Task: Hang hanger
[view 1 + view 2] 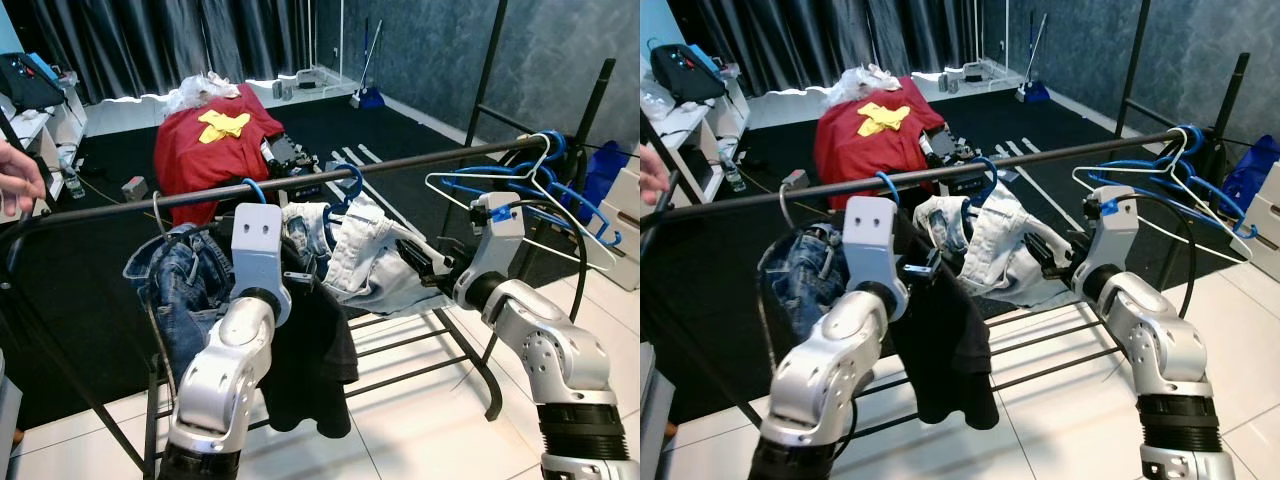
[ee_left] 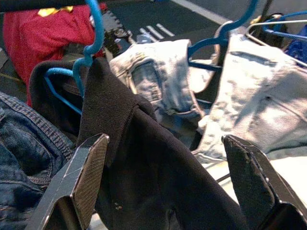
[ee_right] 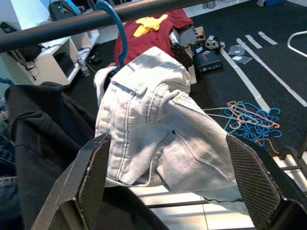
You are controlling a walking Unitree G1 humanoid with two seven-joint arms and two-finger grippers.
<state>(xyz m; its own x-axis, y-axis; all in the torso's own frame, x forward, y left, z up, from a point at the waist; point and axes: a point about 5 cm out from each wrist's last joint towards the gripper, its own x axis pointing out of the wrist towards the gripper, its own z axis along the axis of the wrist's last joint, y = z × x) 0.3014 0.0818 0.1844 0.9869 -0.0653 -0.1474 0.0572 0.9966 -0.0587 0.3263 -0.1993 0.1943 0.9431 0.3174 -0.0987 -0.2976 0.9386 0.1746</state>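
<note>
A dark rail [image 1: 420, 162] runs across in front of me. On it a blue hanger [image 1: 253, 186] carries a black garment [image 1: 315, 350], and a second blue hanger [image 1: 352, 180] carries light denim [image 1: 365, 250]. My left gripper [image 2: 168, 182] is open, its fingers [image 2: 86, 177] spread either side of the black garment [image 2: 144, 158] just below the blue hook [image 2: 93, 33]. My right gripper [image 3: 172, 187] is open too, facing the light denim [image 3: 153, 129] from the right. Empty blue and white hangers [image 1: 545, 190] hang at the rail's right end.
Dark jeans [image 1: 185, 280] hang at the rail's left. A person's hand [image 1: 20, 175] is near the rail's left end. Behind stands a red cloth with a yellow patch [image 1: 205, 140]. Loose hangers [image 3: 252, 120] lie on the dark floor. The rack's lower bars [image 1: 420, 340] cross the white tiles.
</note>
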